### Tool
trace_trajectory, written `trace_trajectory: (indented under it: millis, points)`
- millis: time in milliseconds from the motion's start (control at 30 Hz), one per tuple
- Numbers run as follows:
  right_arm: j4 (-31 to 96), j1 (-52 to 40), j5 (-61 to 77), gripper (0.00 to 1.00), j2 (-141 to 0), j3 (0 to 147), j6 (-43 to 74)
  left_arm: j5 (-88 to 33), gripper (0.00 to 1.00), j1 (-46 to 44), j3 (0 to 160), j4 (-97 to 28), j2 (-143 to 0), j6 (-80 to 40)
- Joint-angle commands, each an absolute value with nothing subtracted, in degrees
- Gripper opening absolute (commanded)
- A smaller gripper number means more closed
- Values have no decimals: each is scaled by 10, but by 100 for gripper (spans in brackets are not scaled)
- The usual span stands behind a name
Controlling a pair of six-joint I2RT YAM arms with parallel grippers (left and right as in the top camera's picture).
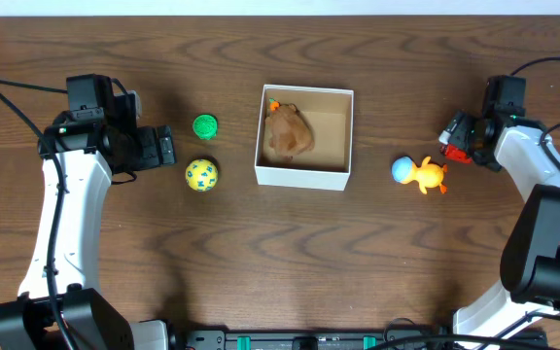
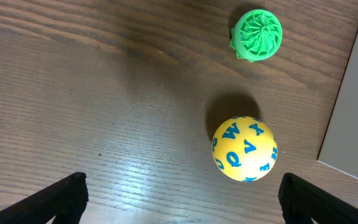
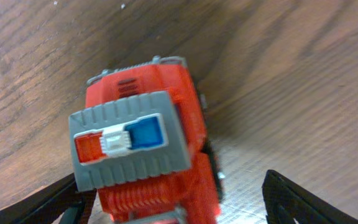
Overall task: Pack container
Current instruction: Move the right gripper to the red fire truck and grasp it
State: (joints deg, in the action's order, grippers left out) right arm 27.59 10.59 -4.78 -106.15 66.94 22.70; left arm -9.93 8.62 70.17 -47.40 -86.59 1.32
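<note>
red truck between right tool fingers; container well apart

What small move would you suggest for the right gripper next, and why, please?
Probably lower the right gripper a little and close it on the red toy truck. In the right wrist view the truck lies on the table between the open fingers, not yet gripped. It also sits outside the container, which holds a brown toy.
</note>
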Motion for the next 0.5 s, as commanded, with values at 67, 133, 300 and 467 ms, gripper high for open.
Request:
trace_trajectory:
  millis: [67, 133, 300, 467]
  points:
    - [265, 104, -23, 84, -1087, 659, 220, -96, 98, 88, 711, -475, -867, 17]
    - [266, 104, -23, 79, -1094, 659, 220, -96, 98, 88, 711, -475, -867, 17]
    - [259, 105, -30, 75, -1105, 659, 220, -96, 98, 88, 711, -475, -867, 17]
    - [239, 105, -29, 63, -1105, 659, 220, -96, 98, 88, 711, -475, -867, 17]
